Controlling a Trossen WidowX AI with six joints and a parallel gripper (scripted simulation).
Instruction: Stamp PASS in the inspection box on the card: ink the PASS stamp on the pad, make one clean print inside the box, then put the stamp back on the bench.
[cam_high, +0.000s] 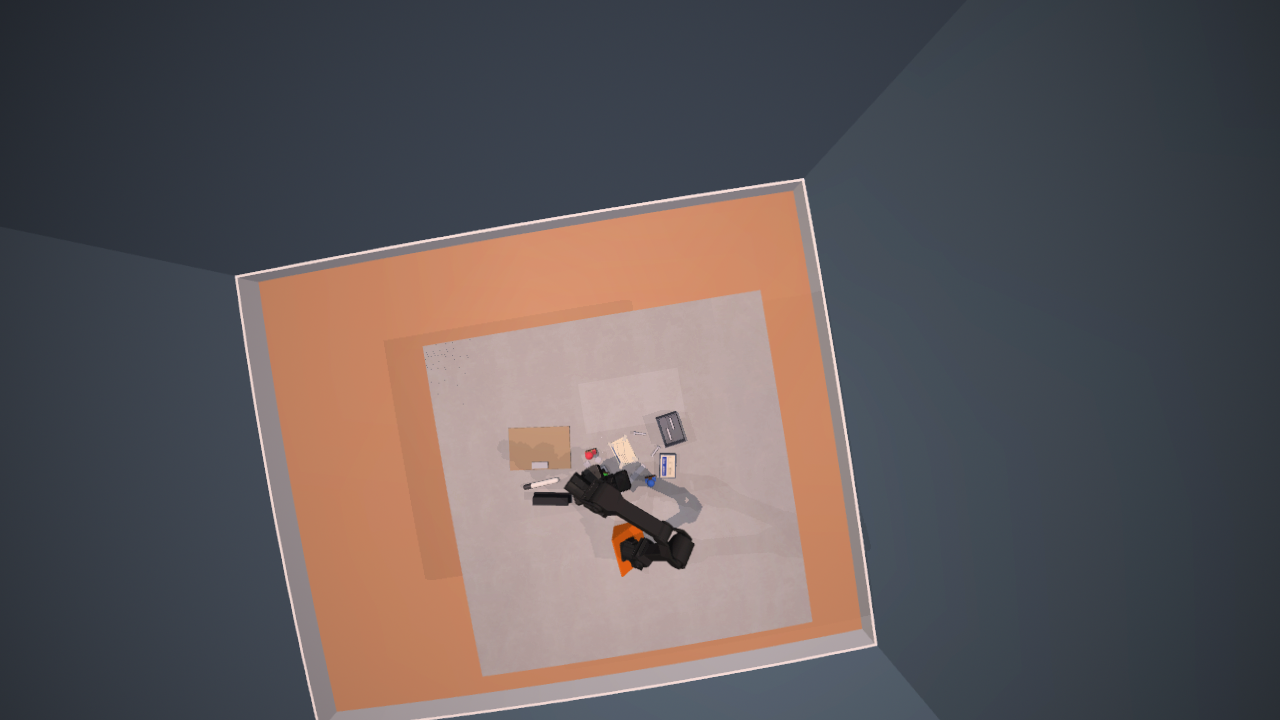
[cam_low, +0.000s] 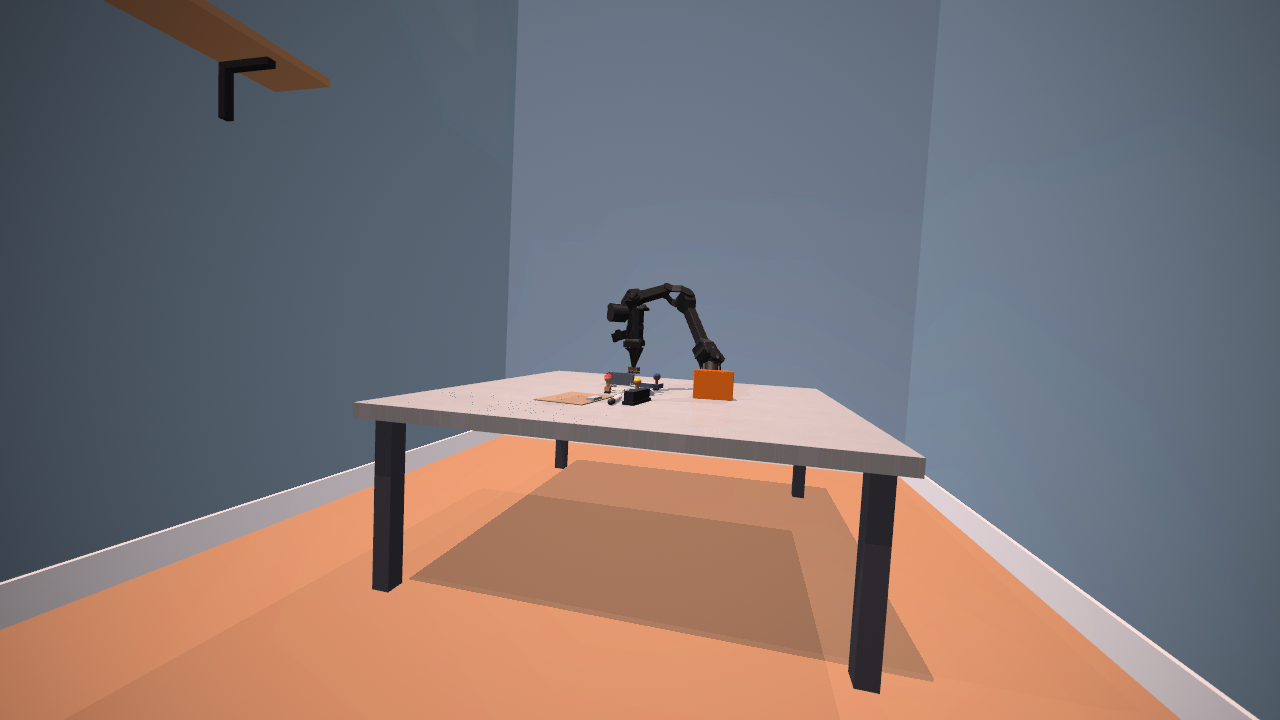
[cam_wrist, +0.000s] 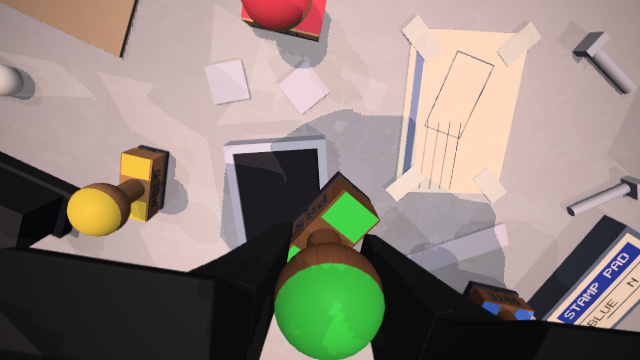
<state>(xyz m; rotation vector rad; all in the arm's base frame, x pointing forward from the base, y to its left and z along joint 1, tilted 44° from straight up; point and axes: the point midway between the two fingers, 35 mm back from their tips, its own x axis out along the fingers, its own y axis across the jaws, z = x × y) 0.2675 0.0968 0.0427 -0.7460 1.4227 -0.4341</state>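
Grey tabletop below — the pincer (cam_wrist: 325, 245) grips the green stamp (cam_wrist: 332, 260) over the ink pad (cam_wrist: 275, 185); the card (cam_wrist: 462, 110) lies up and right, its box (cam_wrist: 460, 92) slanted.

Wooden stamp (cam_wrist: 334, 215), glossy green knob (cam_wrist: 329, 309)

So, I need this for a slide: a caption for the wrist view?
Gripper holds the green-knobbed stamp above the dark ink pad, beside the taped card.

Green-knobbed PASS stamp (cam_wrist: 332, 235), tilted, lifted above the dark ink pad (cam_wrist: 272, 185); cream card (cam_wrist: 465, 110), taped flat, to its right.
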